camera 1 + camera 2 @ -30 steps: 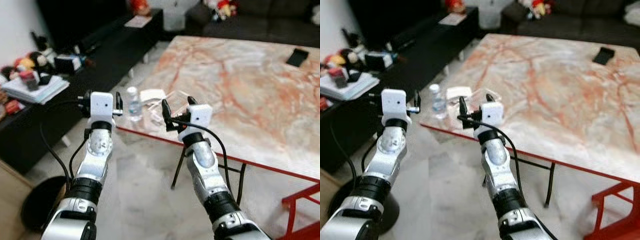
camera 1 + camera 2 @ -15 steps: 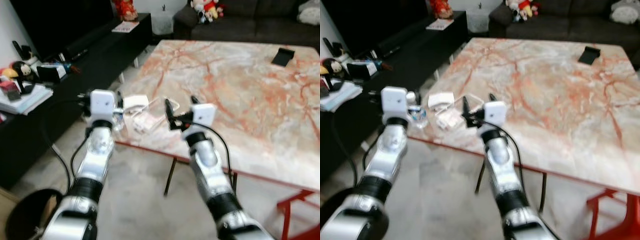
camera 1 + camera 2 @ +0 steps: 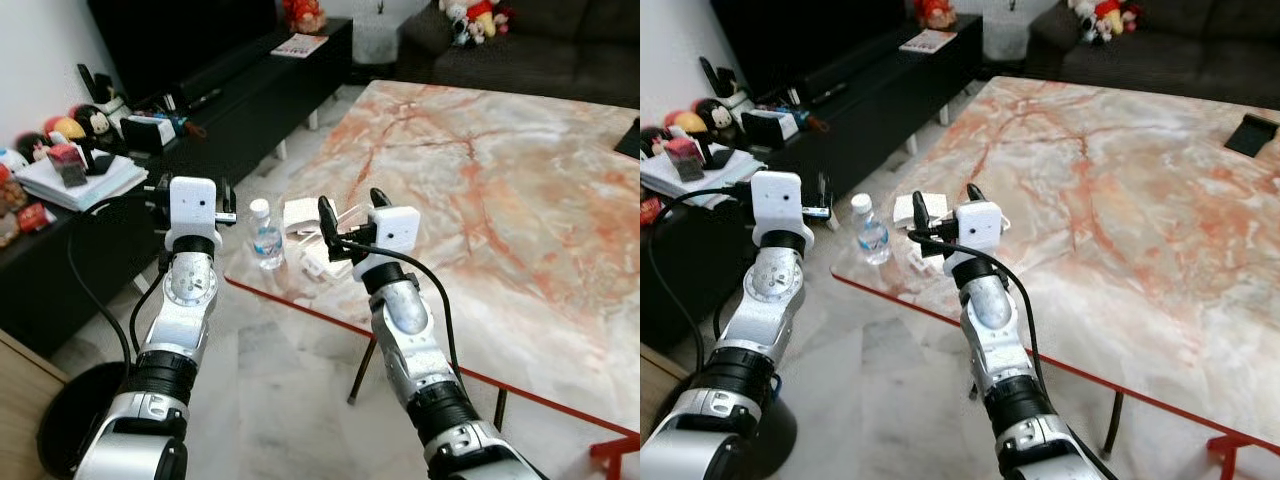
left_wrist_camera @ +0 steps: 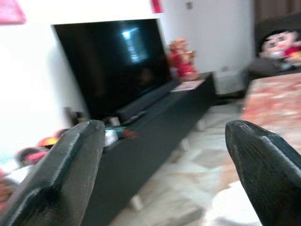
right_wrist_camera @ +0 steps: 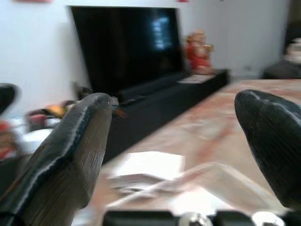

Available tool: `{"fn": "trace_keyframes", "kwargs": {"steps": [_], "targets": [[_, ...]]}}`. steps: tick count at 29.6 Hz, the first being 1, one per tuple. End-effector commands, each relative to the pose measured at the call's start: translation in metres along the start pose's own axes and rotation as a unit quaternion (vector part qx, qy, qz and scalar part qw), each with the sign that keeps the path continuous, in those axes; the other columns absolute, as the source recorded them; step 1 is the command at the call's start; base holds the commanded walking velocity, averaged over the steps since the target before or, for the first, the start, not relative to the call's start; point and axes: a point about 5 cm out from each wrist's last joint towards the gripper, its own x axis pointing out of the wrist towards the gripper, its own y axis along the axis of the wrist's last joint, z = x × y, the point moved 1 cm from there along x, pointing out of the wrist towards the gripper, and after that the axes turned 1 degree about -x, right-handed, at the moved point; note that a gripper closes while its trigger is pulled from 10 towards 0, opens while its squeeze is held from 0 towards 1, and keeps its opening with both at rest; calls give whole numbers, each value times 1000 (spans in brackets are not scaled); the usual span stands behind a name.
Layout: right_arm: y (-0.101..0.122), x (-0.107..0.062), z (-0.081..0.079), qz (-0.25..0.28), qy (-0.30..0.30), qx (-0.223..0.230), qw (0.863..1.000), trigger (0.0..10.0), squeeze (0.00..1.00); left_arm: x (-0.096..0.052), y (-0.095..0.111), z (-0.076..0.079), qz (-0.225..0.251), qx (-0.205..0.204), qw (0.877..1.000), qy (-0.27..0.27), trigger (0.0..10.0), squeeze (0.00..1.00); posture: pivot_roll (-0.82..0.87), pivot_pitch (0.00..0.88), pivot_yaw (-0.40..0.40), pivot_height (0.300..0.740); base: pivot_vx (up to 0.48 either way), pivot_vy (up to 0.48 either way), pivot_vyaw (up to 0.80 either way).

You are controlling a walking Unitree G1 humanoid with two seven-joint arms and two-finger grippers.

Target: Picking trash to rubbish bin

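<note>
1. At the near left corner of the pink-veined marble worktop with the red metal edge (image 3: 520, 190), we see the trash: a small clear plastic water bottle with a white cap (image 3: 266, 235) standing upright, with a flat white paper packet (image 3: 301, 212) and a clear plastic box (image 3: 322, 258) lying just beside it.
2. We hold our right tool (image 3: 348, 212) raised over that corner, well above the worktop, its two long black fingers spread apart and pinching nothing.
3. Through the right wrist view we see those spread fingers (image 5: 70, 155) with the white packet (image 5: 148, 165) and the clear box (image 5: 211, 181) lying on the worktop between them, blurred.
4. We hold our left tool (image 3: 226, 198) up off the worktop's left edge, near the bottle but apart from it, over the pale tiled floor (image 3: 290, 390).
5. Through the left wrist view we see its fingers (image 4: 66, 165) spread wide and empty, pointing toward a large black television (image 4: 113, 61) on a long black low cabinet (image 4: 155, 117).
6. We see a round black rubbish bin (image 3: 70, 415) on the floor by our left arm, well apart from the trash.
7. Farther off on the worktop lies a flat black object (image 3: 1249, 133), too small to identify.
</note>
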Motion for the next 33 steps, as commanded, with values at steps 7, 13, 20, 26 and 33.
{"fn": "trace_keyframes", "kwargs": {"steps": [7, 13, 20, 26, 33], "targets": [[6, 4, -8, 12, 7, 11, 1000, 10000, 0, 3, 6, -7, 11, 2, 1000, 3, 10000, 0, -79, 55, 41, 740, 326, 0, 0], [7, 5, -8, 14, 7, 13, 1000, 10000, 0, 0, 11, 7, 30, -24, 998, -51, 10000, 0, -79, 54, 41, 740, 91, 0, 0], [9, 5, -8, 18, 5, 17, 1000, 10000, 0, -9, 27, 29, 73, -37, 989, -127, 10000, 0, -79, 54, 41, 740, 0, 0, 0], [9, 5, -8, 18, 6, 17, 1000, 10000, 0, -10, 22, 27, 58, -38, 989, -133, 10000, 0, -78, 56, 40, 740, 0, 0, 0], [9, 5, -9, 18, 7, 18, 1000, 10000, 0, -6, 0, 25, -5, -42, 989, -142, 10000, 0, -81, 58, 41, 740, 0, 0, 0]]}}
